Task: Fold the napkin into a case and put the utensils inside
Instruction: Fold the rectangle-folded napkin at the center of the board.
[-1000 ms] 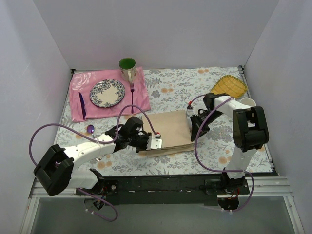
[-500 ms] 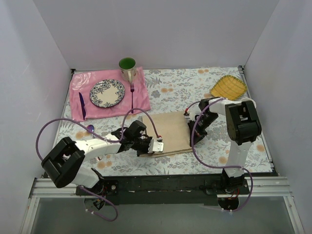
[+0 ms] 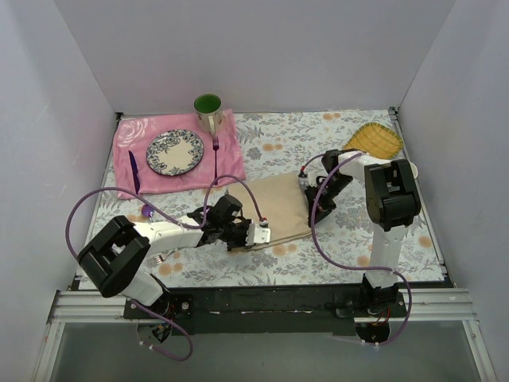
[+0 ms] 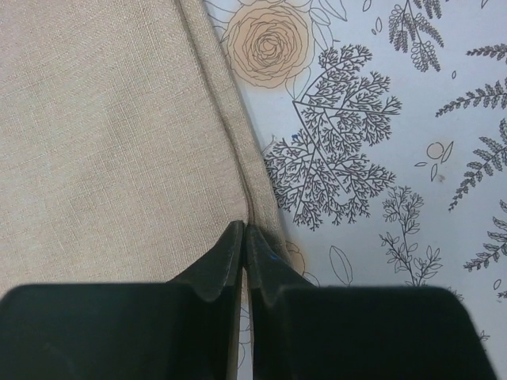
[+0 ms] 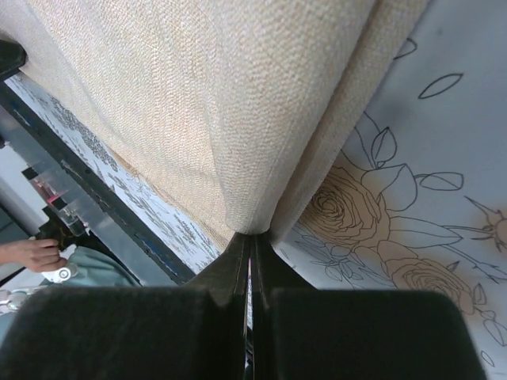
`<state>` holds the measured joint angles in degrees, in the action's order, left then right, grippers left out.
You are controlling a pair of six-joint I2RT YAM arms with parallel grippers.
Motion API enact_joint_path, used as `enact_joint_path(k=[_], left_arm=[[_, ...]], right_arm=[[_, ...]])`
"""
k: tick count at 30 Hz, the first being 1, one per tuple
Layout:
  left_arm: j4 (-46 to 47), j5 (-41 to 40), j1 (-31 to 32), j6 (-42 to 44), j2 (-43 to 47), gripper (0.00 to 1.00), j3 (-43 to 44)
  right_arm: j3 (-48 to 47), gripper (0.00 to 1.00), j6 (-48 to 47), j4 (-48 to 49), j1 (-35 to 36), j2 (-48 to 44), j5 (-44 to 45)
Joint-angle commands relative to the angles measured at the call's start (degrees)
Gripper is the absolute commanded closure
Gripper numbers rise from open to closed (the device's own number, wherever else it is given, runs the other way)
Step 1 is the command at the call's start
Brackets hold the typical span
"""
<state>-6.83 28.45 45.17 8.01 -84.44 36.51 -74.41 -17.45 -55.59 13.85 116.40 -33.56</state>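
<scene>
The beige napkin (image 3: 280, 207) lies folded in layers on the floral tablecloth, skewed at mid-table. My left gripper (image 3: 260, 234) is shut on its near edge, where the left wrist view has the jaws (image 4: 244, 230) pinching the cloth (image 4: 111, 134) along a fold line. My right gripper (image 3: 312, 201) is shut on the right-hand corner, and in the right wrist view the cloth (image 5: 230, 95) rises from the closed tips (image 5: 252, 236). The spoon's purple bowl (image 3: 147, 211) peeks out beside the left arm. A small pale fork (image 3: 157, 259) lies near that arm's base.
At the back left a pink mat (image 3: 232, 163) holds a patterned plate (image 3: 174, 151), a purple fork (image 3: 215, 150) and a dark purple utensil (image 3: 134, 170). A green mug (image 3: 208, 111) stands behind it. A yellow dish (image 3: 372, 141) and a white cup (image 3: 407, 167) sit back right.
My right gripper has drawn its napkin corner back and leftward, and the left gripper has edged right. The napkin now looks narrower and more skewed.
</scene>
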Motion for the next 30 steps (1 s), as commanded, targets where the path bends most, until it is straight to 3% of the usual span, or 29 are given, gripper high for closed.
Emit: enact_joint_path(k=[1, 11, 20, 30], left_arm=[[-2.9, -1.5, -0.4, -0.5, 2.1, 1.00, 2.6], [-9.9, 0.8, -0.3, -0.4, 7.3, 1.00, 6.6], [-9.6, 1.4, -0.3, -0.6, 5.8, 1.00, 4.1], [-5.5, 1.3, -0.3, -0.5, 1.2, 1.00, 1.0]], right_arm=[[-1.9, 0.99, -2.0, -3.3, -0.2, -3.4, -0.7], [-1.0, 0.99, -4.3, -8.0, -0.2, -6.9, -1.7], [1.5, 0.98, -4.4, -6.3, -0.1, -5.2, -2.7], [3.9, 0.92, -3.6, -1.6, 0.1, -0.9, -1.5]])
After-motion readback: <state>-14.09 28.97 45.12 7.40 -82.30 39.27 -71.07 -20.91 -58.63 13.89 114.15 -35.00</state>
